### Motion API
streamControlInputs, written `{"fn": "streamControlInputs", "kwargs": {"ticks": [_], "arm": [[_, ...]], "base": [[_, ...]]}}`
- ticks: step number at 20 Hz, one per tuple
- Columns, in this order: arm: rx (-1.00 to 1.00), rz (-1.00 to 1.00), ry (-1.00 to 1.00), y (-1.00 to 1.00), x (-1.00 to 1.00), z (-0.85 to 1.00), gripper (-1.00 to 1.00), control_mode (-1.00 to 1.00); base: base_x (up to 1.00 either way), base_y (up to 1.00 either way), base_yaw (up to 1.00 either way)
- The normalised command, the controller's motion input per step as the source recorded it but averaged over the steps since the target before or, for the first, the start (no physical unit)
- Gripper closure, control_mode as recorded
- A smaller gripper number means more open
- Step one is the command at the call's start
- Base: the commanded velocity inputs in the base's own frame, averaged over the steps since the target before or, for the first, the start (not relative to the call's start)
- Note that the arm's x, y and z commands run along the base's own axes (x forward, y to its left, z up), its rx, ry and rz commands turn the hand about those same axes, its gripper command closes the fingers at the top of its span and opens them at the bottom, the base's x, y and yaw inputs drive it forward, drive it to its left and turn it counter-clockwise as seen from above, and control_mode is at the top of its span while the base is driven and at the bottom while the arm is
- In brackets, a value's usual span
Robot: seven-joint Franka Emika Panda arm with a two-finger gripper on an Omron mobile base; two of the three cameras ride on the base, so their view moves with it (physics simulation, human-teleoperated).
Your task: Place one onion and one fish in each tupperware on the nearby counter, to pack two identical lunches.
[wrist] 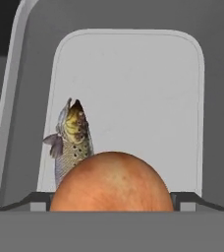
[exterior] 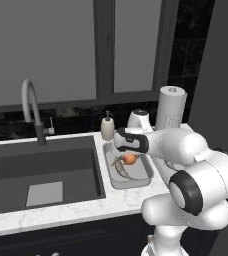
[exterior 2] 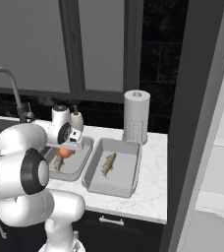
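A: We're hovering the gripper (wrist: pixel 112 204) over the left tupperware (exterior 2: pixel 82 165), jaws sitting wide around the orange onion (wrist: pixel 112 182).

B: Yep, fish (wrist: pixel 70 142) lying at 10 o'clock from it; second fish (exterior 2: pixel 108 163) sitting in the right tupperware (exterior 2: pixel 128 184).

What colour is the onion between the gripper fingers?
Bright orange onion, with a paler sheen on top; clearest in the hand view.

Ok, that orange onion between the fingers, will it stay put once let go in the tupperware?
Probably it shifts a little: the orange onion is round and smooth, so apt to roll. The tupperware has raised rims that should contain it, and the fish beside it may stop it.
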Motion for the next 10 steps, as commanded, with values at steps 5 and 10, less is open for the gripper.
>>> {"fn": "streamControlInputs", "kwargs": {"ticks": [5, 10], "arm": [[-0.01, 0.00, 0.00, 0.01, 0.16, -0.29, -1.00, -1.00], [0.00, 0.00, 0.00, 0.00, 0.03, -0.04, -1.00, -1.00]], "base": [[0.00, 0.00, 0.00], [0.00, 0.00, 0.00]]}}
